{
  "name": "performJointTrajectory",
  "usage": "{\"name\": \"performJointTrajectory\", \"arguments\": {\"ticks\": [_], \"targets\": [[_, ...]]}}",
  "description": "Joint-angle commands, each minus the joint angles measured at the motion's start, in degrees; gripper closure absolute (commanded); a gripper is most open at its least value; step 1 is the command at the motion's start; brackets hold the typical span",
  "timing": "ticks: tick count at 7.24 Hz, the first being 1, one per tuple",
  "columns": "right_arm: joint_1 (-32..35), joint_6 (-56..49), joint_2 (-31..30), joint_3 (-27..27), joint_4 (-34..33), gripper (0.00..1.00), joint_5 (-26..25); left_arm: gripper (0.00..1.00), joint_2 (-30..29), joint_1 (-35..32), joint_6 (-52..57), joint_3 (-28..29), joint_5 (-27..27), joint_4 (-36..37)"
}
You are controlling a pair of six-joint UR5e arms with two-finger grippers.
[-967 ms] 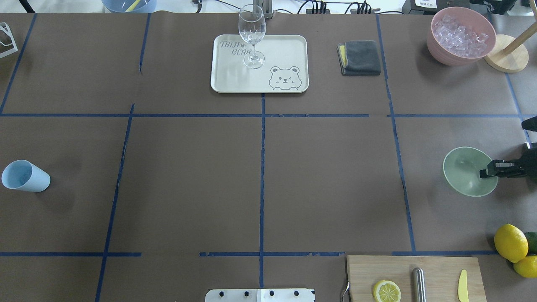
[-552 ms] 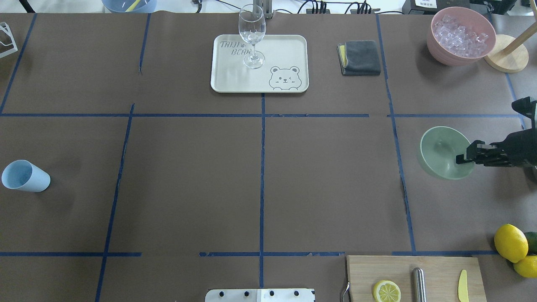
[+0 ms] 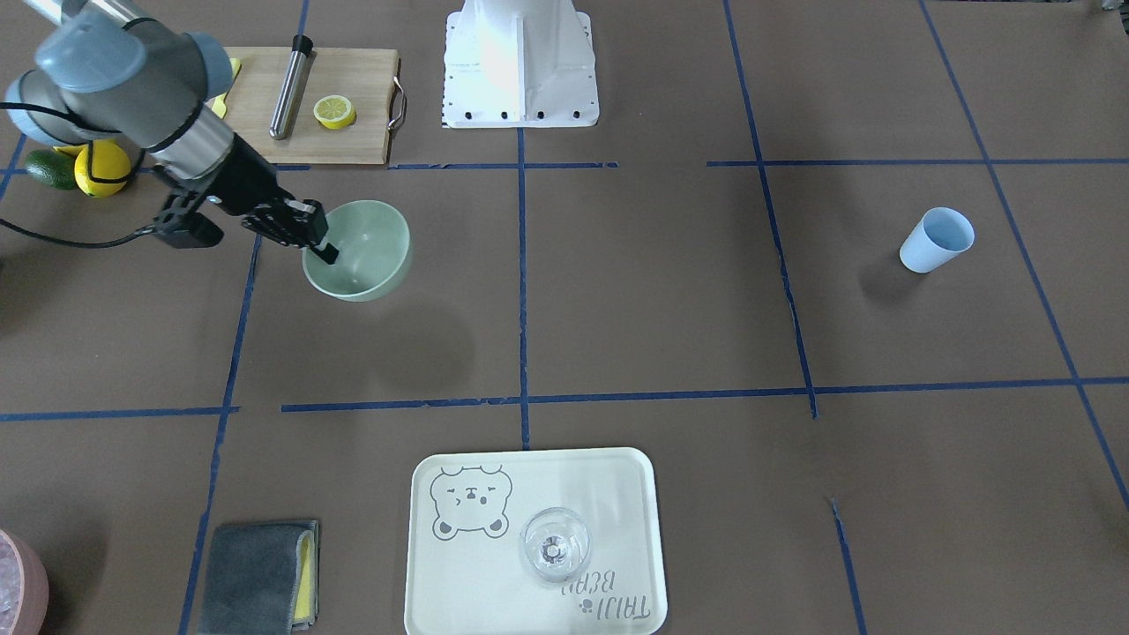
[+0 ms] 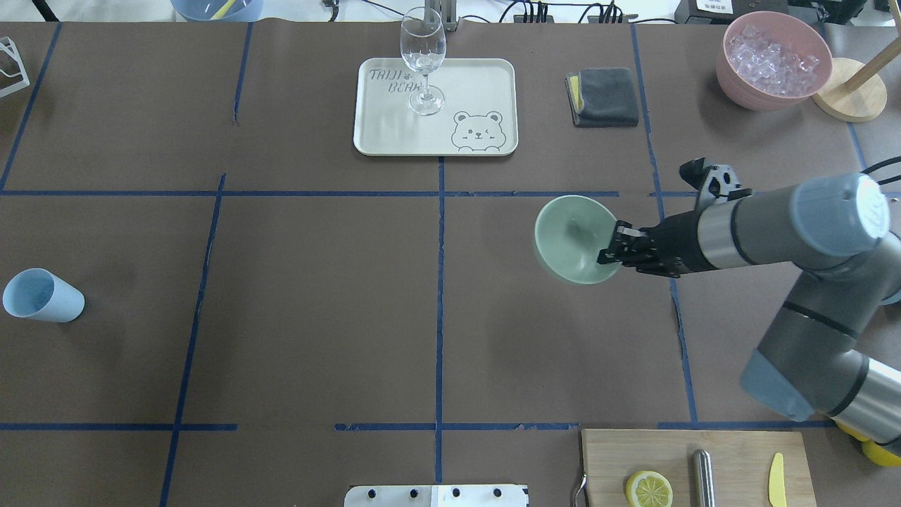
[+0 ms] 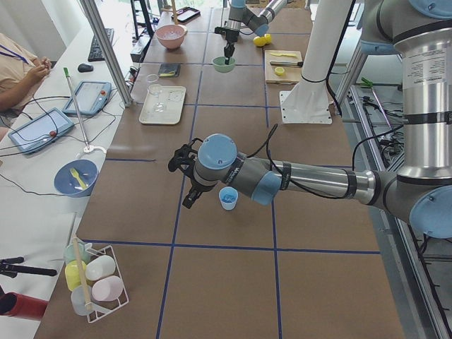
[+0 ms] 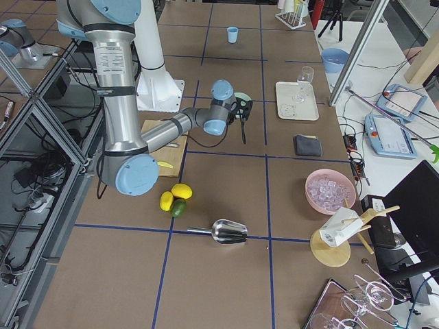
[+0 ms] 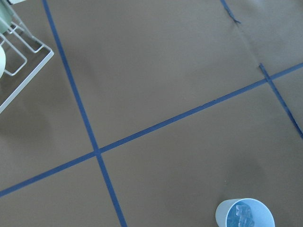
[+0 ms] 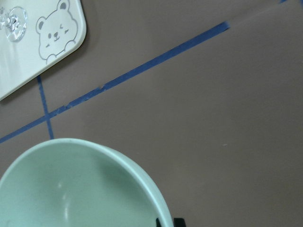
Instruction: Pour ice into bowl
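Note:
My right gripper [image 4: 609,253] is shut on the near rim of the pale mint-green bowl [image 4: 571,238] and holds it tilted above the table, right of the centre line. The bowl looks empty; it also shows in the front view [image 3: 363,249] and the right wrist view [image 8: 71,189]. The ice [image 7: 240,215], a few clear cubes, lies inside the light blue cup [image 7: 245,217], which stands at the far left [image 4: 42,296]. My left gripper [image 5: 189,199] shows only in the left side view, beside the cup and apart from it; I cannot tell whether it is open.
A cream tray [image 4: 486,77] with a wine glass [image 4: 422,60] sits at the back centre, with a grey cloth [image 4: 604,96] to its right. A pink container of ice [image 4: 773,60] is at the back right. A cutting board [image 4: 732,451] with a lemon half is at the front right.
My right gripper has carried the bowl left and a little farther back, from the right edge toward the table's middle. The right arm now reaches well into view. The blue cup has not moved.

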Motion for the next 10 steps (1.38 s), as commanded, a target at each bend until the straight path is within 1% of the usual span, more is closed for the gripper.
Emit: {"name": "performJointTrajectory", "arguments": {"ticks": [1,2,3,4,5,6,7,8,9,10], "targets": [[-10.5,5.9,13.4,-0.7,-14.5,1.00,-11.4,0.00,0.1,2.2,-10.6,2.5,3.0,-11.6],[-12.9,6.4,20.4,-1.8,-22.9,1.00,-14.2,0.00,0.9,4.2,-20.0,4.5,4.7,-20.9],[-14.4,9.8,24.1,-4.7,-24.2,1.00,-17.0,0.00,3.0,9.0,-29.3,5.0,10.0,-30.0],[-14.8,12.3,28.7,-9.6,-24.3,1.00,-18.0,0.00,5.9,13.7,-36.6,5.0,16.8,-38.5],[-14.9,12.4,32.7,-15.3,-24.3,1.00,-18.6,0.00,8.3,18.1,-42.0,5.0,21.5,-45.1],[-15.3,12.5,35.4,-19.3,-24.3,1.00,-20.3,0.00,11.6,21.2,-46.0,4.8,26.5,-52.4],[-15.7,12.5,35.9,-20.8,-24.5,1.00,-20.3,0.00,14.4,22.1,-47.1,4.0,29.7,-54.9],[-16.1,12.9,36.6,-22.4,-24.3,1.00,-21.1,0.00,15.7,23.4,-47.9,3.9,32.9,-56.9],[-16.1,13.8,37.9,-24.4,-24.3,1.00,-21.1,0.00,15.8,25.3,-51.0,3.9,34.1,-57.0],[-16.1,13.8,38.0,-24.6,-24.5,1.00,-21.1,0.00,15.9,26.6,-52.2,3.8,34.2,-57.4]]}}
